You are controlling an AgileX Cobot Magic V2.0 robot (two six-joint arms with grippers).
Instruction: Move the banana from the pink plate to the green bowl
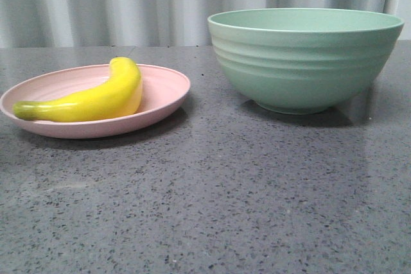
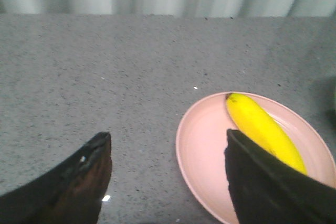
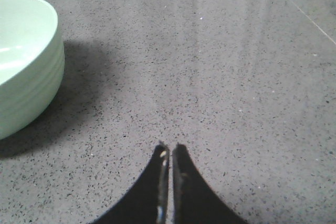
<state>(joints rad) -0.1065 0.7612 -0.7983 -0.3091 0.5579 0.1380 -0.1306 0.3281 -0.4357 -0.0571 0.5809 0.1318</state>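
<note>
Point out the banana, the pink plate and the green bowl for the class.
banana (image 1: 96, 99): front view, middle of its yellow body.
pink plate (image 1: 168, 86): front view, bare inner surface to the banana's right.
green bowl (image 1: 302, 62): front view, ridged outer wall.

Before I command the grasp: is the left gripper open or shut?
Open. The left gripper has its fingers spread wide, gripping nothing; the banana lies on the pink plate.

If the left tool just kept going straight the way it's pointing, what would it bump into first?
Probably nothing but bare table. The open left tool points past the plate, whose near edge and banana sit by one finger, though depth is unclear.
</note>
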